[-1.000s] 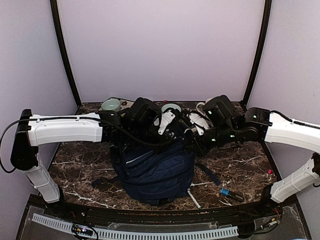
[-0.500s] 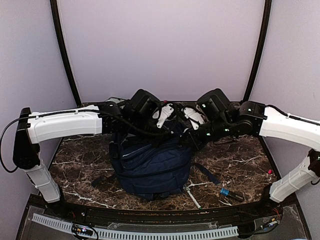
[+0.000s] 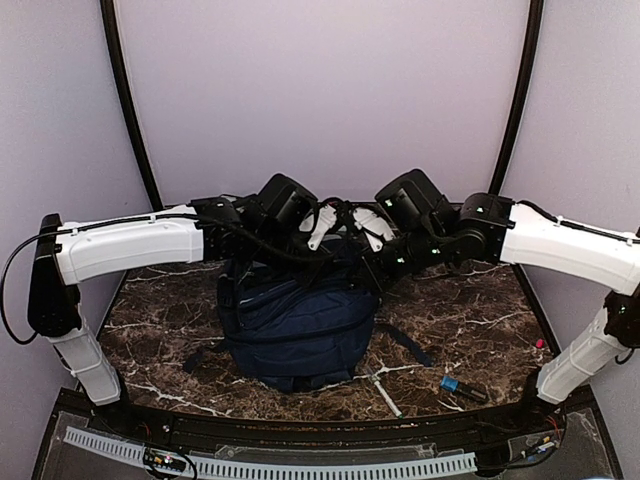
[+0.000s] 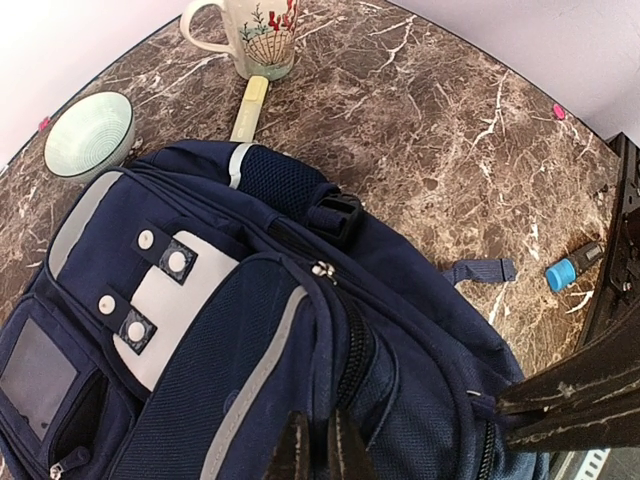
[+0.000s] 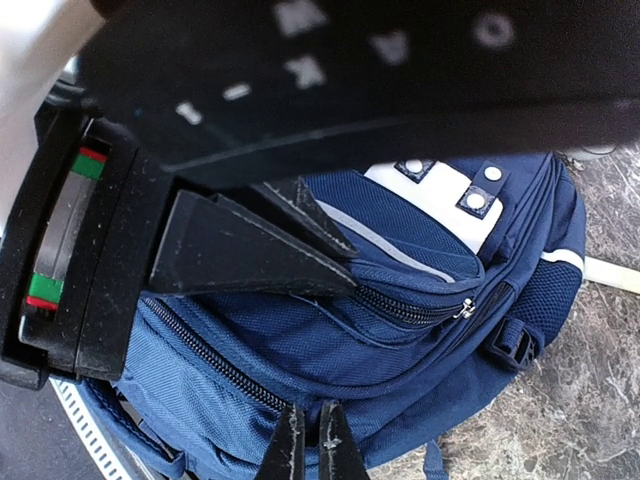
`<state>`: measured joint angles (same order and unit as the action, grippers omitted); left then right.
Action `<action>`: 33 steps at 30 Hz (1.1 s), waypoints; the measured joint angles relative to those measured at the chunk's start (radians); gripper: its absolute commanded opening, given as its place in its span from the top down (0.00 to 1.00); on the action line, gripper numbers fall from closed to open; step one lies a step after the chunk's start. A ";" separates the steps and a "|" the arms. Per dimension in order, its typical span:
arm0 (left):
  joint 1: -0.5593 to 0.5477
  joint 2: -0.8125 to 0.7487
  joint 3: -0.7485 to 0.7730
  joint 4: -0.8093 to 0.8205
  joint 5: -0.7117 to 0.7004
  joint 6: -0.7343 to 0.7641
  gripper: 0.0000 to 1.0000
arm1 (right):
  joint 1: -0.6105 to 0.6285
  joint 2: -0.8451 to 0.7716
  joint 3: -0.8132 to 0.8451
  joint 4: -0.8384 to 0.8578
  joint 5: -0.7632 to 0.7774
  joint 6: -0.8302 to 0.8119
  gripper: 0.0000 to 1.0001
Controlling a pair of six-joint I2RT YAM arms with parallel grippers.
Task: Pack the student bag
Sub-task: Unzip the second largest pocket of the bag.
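Note:
The student bag is a navy backpack with a white patch, standing in the middle of the table. It also shows in the left wrist view and the right wrist view. My left gripper is shut on a fold of the bag's fabric beside a zipper. My right gripper is shut on the bag's fabric next to a lower zipper. In the top view both grippers, left and right, meet over the bag's top, close together. The bag's zippers look closed.
A floral mug, a green bowl and a yellow marker lie behind the bag. A blue-capped marker and a white pen lie at the front right. A small pink piece is near the right edge.
Both arms have risen and drawn back toward the wall, still gripping the bag. The bag's top has been pulled up and back with them.

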<state>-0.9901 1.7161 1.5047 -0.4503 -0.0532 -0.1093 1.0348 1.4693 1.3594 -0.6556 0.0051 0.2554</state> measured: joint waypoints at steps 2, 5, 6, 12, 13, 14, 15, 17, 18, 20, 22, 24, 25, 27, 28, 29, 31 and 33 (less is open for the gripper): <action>0.001 -0.001 0.000 -0.002 -0.004 0.000 1.00 | 0.000 0.004 0.003 0.001 0.000 0.003 1.00; 0.001 -0.003 0.000 -0.004 -0.011 -0.004 1.00 | 0.001 0.012 0.014 -0.002 0.000 0.003 1.00; 0.002 -0.005 0.000 -0.008 -0.016 -0.005 1.00 | 0.001 0.021 0.026 -0.007 0.000 0.005 1.00; 0.009 -0.007 0.006 -0.056 -0.047 -0.008 1.00 | 0.021 0.088 0.106 -0.044 0.009 -0.032 1.00; 0.010 -0.007 0.007 -0.063 -0.047 -0.008 1.00 | 0.025 0.091 0.109 -0.043 0.013 -0.037 1.00; 0.010 -0.008 0.008 -0.067 -0.048 -0.007 1.00 | 0.029 0.091 0.109 -0.042 0.018 -0.038 1.00; 0.010 -0.009 0.008 -0.069 -0.048 -0.007 1.00 | 0.032 0.091 0.109 -0.042 0.023 -0.038 1.00; 0.009 -0.013 0.005 -0.068 -0.047 -0.008 1.00 | 0.037 0.090 0.109 -0.039 0.031 -0.037 1.00; 0.009 -0.018 -0.003 -0.063 -0.045 -0.008 1.00 | 0.038 0.088 0.108 -0.036 0.032 -0.037 1.00; 0.009 -0.036 -0.028 -0.040 -0.042 -0.015 1.00 | 0.042 0.074 0.090 -0.019 0.030 -0.032 1.00; 0.006 -0.061 -0.059 -0.014 -0.034 -0.029 1.00 | 0.049 0.054 0.064 0.004 0.029 -0.027 1.00; 0.003 -0.069 -0.070 -0.004 -0.032 -0.036 1.00 | 0.053 0.031 0.038 0.026 0.019 -0.020 1.00; 0.001 -0.074 -0.076 0.002 -0.029 -0.042 1.00 | 0.053 0.023 0.029 0.032 0.013 -0.016 1.00; -0.002 -0.080 -0.085 0.015 -0.026 -0.056 1.00 | 0.053 0.008 0.019 0.039 0.006 -0.011 1.00; -0.003 -0.081 -0.088 0.018 -0.024 -0.063 1.00 | 0.053 0.002 0.012 0.043 0.005 -0.010 1.00; -0.003 -0.082 -0.089 0.021 -0.022 -0.071 1.00 | 0.053 -0.005 0.005 0.049 0.001 -0.008 1.00; -0.004 -0.082 -0.090 0.025 -0.016 -0.089 1.00 | 0.053 -0.025 -0.023 0.071 -0.002 -0.002 1.00; -0.006 -0.082 -0.090 0.029 -0.013 -0.106 1.00 | 0.053 -0.043 -0.043 0.088 -0.005 0.008 1.00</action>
<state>-0.9958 1.6344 1.4147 -0.4217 -0.0666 -0.2157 1.0882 1.4258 1.3163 -0.5674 0.0002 0.2634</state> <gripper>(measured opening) 0.055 0.020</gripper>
